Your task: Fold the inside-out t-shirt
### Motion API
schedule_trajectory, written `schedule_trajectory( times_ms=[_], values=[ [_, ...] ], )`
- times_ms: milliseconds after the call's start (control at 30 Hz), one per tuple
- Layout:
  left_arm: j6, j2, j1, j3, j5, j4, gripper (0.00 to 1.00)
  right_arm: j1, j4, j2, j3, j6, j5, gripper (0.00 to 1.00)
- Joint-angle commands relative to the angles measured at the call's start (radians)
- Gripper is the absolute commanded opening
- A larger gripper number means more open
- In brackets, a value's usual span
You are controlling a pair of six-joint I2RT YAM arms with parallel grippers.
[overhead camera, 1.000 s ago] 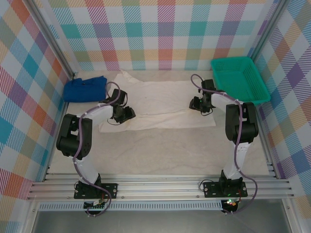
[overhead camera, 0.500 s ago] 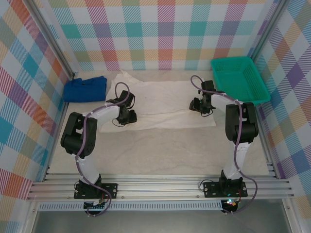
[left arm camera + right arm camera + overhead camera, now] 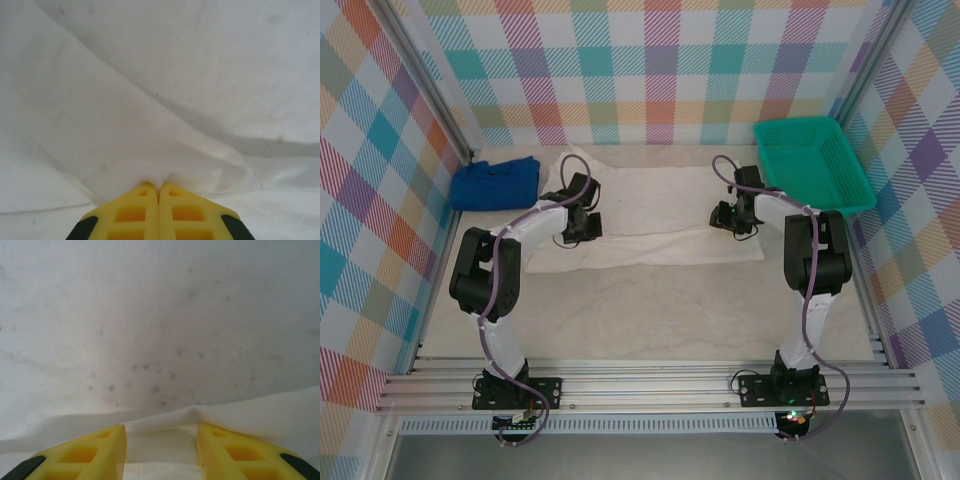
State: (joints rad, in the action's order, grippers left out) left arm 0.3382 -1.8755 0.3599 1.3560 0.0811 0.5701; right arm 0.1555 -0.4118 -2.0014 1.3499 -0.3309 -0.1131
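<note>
Lying toward 12 o'clock on the tabletop [image 3: 650, 310], the inside-out t-shirt [image 3: 660, 205] spreads as a wide white band between the two arms, its near edge running roughly straight from 9 to 3 o'clock. The left gripper [image 3: 584, 226] sits on the shirt's 9 o'clock end; in the left wrist view its yellow fingers [image 3: 132, 214] are pressed together with a raised fold of white fabric pinched at their tips, and the cloth rises from them in a soft ridge toward 11 o'clock. The right gripper [image 3: 731, 215] rests at the shirt's 3 o'clock end; in the right wrist view its fingers [image 3: 85, 455] stand well apart, with a thin fabric edge running across the gap between them. A blue cloth [image 3: 497, 182] lies folded at 10 o'clock, just beside the shirt's corner. A green basket [image 3: 812, 165] sits at 2 o'clock, near the right arm.
</note>
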Motion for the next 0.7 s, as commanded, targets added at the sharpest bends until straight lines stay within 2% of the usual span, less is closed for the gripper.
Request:
schedule_trajectory(
  times_ms=[0, 200, 233, 367, 433, 500, 567, 667],
  values=[
    [-0.071, -0.005, 0.007, 0.099, 0.075, 0.037, 0.0, -0.009, -0.015, 0.06, -0.008, 0.018, 0.009, 0.41],
    [-0.185, -0.146, 0.005, 0.342, 0.169, 0.066, 0.0, -0.01, -0.027, 0.082, -0.006, 0.023, 0.009, 0.42],
    [-0.196, -0.184, 0.005, 0.391, 0.183, 0.076, 0.04, -0.01, -0.028, 0.084, -0.006, 0.023, 0.009, 0.42],
    [-0.229, -0.34, 0.005, 0.616, 0.207, 0.14, 0.37, -0.01, -0.039, 0.098, -0.015, 0.024, 0.008, 0.42],
    [-0.238, -0.369, 0.004, 0.676, 0.22, 0.168, 0.45, -0.009, -0.039, 0.111, -0.028, 0.025, 0.01, 0.42],
    [-0.238, -0.361, 0.001, 0.684, 0.237, 0.184, 0.52, -0.01, -0.041, 0.123, -0.042, 0.027, 0.018, 0.42],
    [-0.218, -0.32, -0.002, 0.636, 0.25, 0.192, 0.54, -0.01, -0.051, 0.128, -0.051, 0.026, 0.03, 0.42],
    [-0.159, -0.188, -0.001, 0.43, 0.241, 0.148, 0.55, -0.01, -0.082, 0.128, -0.072, 0.008, 0.048, 0.42]
  ],
)
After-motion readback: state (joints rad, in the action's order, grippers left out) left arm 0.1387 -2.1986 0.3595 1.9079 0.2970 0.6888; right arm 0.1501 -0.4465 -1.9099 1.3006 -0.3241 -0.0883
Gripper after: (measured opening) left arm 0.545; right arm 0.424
